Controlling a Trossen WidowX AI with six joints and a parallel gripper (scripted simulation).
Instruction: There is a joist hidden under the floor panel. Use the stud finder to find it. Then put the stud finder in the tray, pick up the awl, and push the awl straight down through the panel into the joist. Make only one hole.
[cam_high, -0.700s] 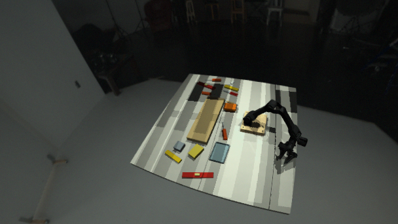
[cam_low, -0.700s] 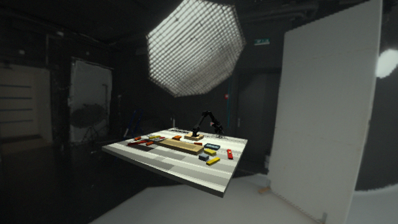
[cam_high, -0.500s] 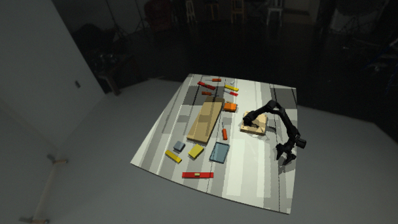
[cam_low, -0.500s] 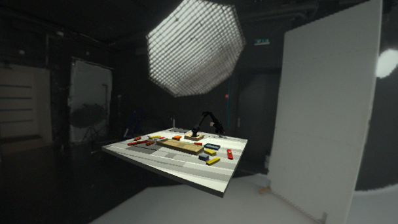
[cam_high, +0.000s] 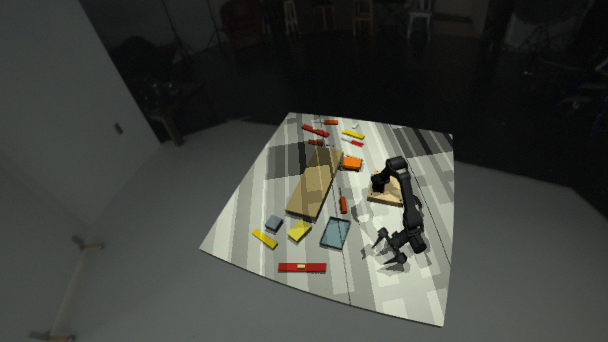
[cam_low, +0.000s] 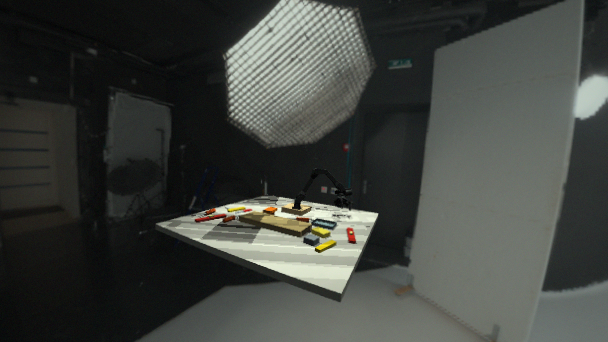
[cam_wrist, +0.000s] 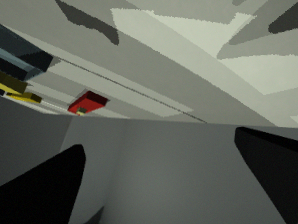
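The black parallel-jaw gripper (cam_high: 378, 255) (cam_low: 343, 204) (cam_wrist: 161, 143) stands with its jaws spread nearly to their full width, nothing between them; its fingertips point outward above the pale striped tabletop (cam_high: 370, 295) (cam_low: 280, 257) (cam_wrist: 165, 60), apart from the tools. The slender awl with an orange-red handle (cam_high: 343, 204) (cam_low: 302, 219) lies flat between the long tan wooden floor panel (cam_high: 316, 184) (cam_low: 275, 223) and the arm's wooden base (cam_high: 385, 202) (cam_low: 296, 212). In the top view its thin shaft points toward the orange block (cam_high: 351, 163) (cam_low: 270, 210), its handle end toward the shallow blue-grey tray (cam_high: 335, 233) (cam_low: 324, 224) (cam_wrist: 42, 62); its long axis runs oblique to the panel's. Which block is the stud finder cannot be told.
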